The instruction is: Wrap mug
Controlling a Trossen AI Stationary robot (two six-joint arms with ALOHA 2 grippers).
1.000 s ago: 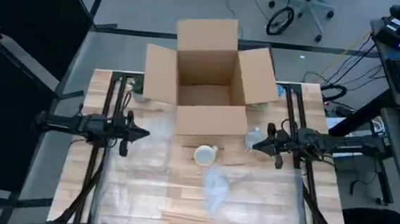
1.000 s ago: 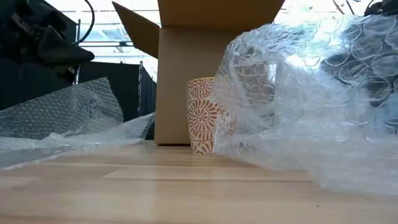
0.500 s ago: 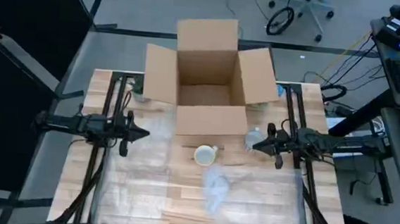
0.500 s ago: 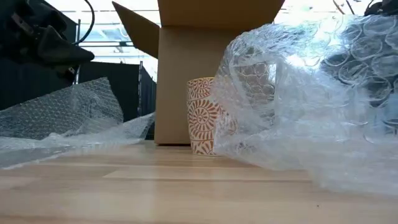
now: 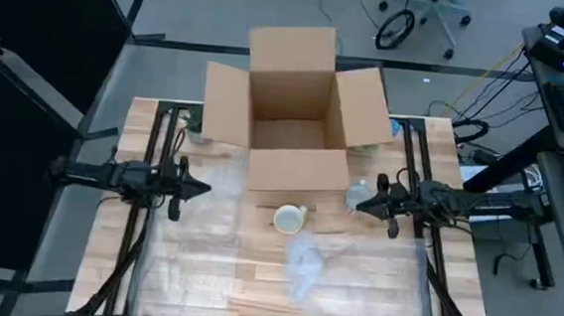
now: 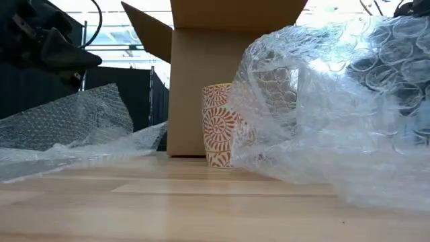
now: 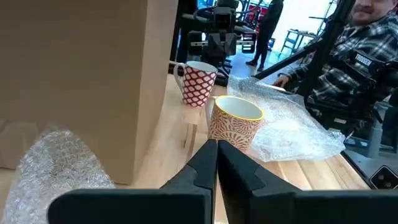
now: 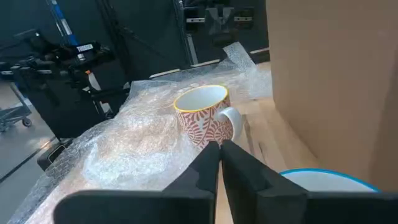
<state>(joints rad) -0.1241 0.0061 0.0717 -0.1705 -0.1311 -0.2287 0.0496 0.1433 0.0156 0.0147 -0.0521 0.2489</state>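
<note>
The mug (image 5: 289,218), cream inside with an orange pattern outside, stands upright on its base on the wooden table, just in front of the box's near wall (image 5: 298,171). It also shows in the low view (image 6: 218,124) and both wrist views (image 7: 235,123) (image 8: 204,117). Crumpled bubble wrap (image 5: 304,264) lies on the near side of it. My left gripper (image 5: 200,187) hovers shut to the mug's left. My right gripper (image 5: 355,205) hovers shut to its right. Neither touches anything.
A large open cardboard box (image 5: 295,109) stands at the table's far middle. A second mug with a red-and-white pattern (image 7: 198,84) stands near my right gripper. More bubble wrap (image 6: 67,124) lies at the left. A person in a plaid shirt (image 7: 367,43) sits beyond the table.
</note>
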